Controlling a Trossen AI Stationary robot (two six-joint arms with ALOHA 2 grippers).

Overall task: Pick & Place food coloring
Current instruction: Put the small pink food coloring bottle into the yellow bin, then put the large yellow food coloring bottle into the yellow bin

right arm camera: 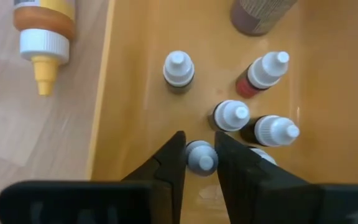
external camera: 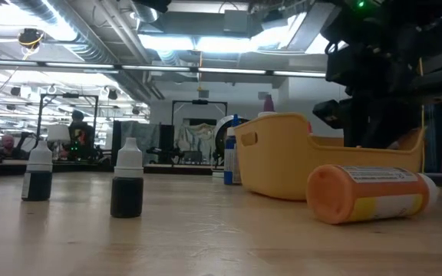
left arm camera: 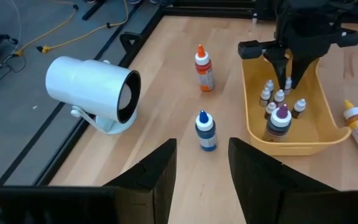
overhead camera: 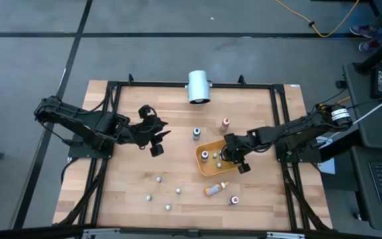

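Right gripper (right arm camera: 199,155) hangs over the yellow tray (overhead camera: 212,167), fingers closed on the cap of one upright dropper bottle (right arm camera: 200,157) among others standing there. Left gripper (overhead camera: 156,136), fingers apart, waits well left, near the blue bottle (left arm camera: 206,130).

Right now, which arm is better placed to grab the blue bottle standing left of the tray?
Left. The left gripper is open, pointing at the blue bottle; the right gripper is busy inside the tray.
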